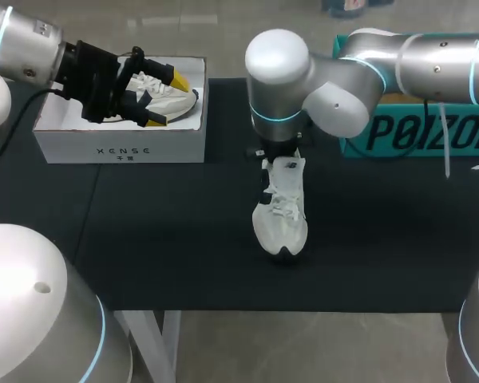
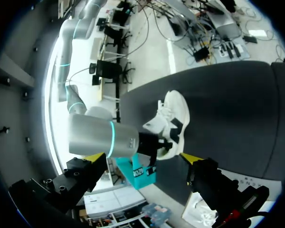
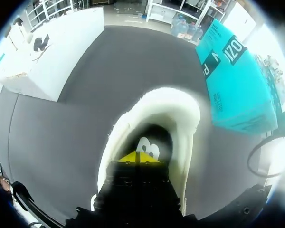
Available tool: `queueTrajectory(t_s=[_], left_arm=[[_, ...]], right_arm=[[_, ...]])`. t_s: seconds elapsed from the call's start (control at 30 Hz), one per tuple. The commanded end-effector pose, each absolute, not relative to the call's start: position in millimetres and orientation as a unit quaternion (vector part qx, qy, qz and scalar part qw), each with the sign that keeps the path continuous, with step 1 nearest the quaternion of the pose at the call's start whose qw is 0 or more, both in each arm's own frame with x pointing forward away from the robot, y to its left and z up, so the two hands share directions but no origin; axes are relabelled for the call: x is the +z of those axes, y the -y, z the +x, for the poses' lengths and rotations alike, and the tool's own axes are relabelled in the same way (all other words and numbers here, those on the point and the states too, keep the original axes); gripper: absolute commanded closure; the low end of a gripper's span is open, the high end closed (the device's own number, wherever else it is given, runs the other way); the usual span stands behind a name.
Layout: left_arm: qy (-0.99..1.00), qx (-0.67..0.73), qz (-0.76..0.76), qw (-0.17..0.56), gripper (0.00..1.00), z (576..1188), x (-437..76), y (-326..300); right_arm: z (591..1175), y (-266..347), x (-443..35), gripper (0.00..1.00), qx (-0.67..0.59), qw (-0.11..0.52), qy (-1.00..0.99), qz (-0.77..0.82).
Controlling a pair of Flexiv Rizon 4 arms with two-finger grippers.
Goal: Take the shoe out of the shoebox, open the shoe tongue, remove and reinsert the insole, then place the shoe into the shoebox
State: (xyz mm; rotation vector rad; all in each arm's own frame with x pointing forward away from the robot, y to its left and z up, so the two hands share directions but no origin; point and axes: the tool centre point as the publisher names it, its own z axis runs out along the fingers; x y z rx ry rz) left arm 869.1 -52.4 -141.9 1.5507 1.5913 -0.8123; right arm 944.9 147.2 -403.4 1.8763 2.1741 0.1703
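Closest to the right wrist camera, the right gripper (image 3: 139, 157) is pointing straight down into the mouth of the white shoe (image 3: 183, 118), its two yellow tips pressing together with no gap between them. Whether they are pinching the edge of the insole cannot be told, because only a dark interior with a pale mark is showing just ahead of them. From the head view, the shoe is lying out on the black table (image 1: 160, 239) near its middle, sole down. Its long axis is running from the heel, directly under the right gripper, to the toe, which is pointing toward the robot's side of the table. The right arm is reaching in from the right, past a teal box (image 1: 431, 136), and is by far the nearer arm to the shoe. Any lift of the insole is likely depending on this alignment, with the gripper sitting at the heel end and the insole stretching away from it toward the toe. The left gripper (image 1: 168, 100) is hanging well apart at the far left, fingers spread wide and gripping nothing, over the open white shoebox (image 1: 120, 148), where a second shoe (image 1: 188, 102) is lying inside. Judging by this layout, the work is sitting at the insole step – the shoe is not yet going back into the shoebox
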Motion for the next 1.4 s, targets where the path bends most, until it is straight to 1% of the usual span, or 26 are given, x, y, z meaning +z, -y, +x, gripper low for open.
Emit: queueTrajectory(t_s=[0.03,0.17,0.27,0.47,0.67,0.87,1.1,1.13,1.2,1.4], left_arm=[[-0.623,-0.316,0.607,0.378,0.0,868.5,-141.7,53.1],[-0.623,-0.316,0.607,0.378,0.0,868.5,-141.7,53.1],[-0.623,-0.316,0.607,0.378,0.0,868.5,-141.7,53.1],[-0.623,-0.316,0.607,0.378,0.0,868.5,-141.7,53.1],[-0.623,-0.316,0.607,0.378,0.0,868.5,-141.7,53.1],[-0.623,-0.316,0.607,0.378,0.0,868.5,-141.7,53.1],[-0.623,-0.316,0.607,0.378,0.0,868.5,-141.7,53.1],[-0.623,-0.316,0.607,0.378,0.0,868.5,-141.7,53.1],[-0.623,-0.316,0.607,0.378,0.0,868.5,-141.7,53.1],[-0.623,-0.316,0.607,0.378,0.0,868.5,-141.7,53.1]], right_arm=[[953.9,-151.5,-427.4,1.0,0.046,0.124,-0.748,0.65],[956.0,-151.3,-419.4,1.0,0.051,0.122,-0.748,0.65],[955.6,-150.7,-395.1,1.0,0.055,0.13,-0.748,0.649],[949.7,-145.9,-365.2,1.0,0.04,0.104,-0.733,0.671],[938.1,-142.7,-358.5,1.0,0.007,0.09,-0.727,0.68],[926.1,-141.0,-369.1,1.0,-0.002,0.074,-0.727,0.683],[914.7,-142.8,-367.9,1.0,-0.011,0.059,-0.727,0.684],[913.8,-142.6,-367.2,0.7,-0.014,0.056,-0.728,0.683],[912.0,-142.2,-365.9,0.0,-0.019,0.056,-0.728,0.683],[909.3,-140.8,-363.0,0.0,-0.023,0.053,-0.727,0.684]])
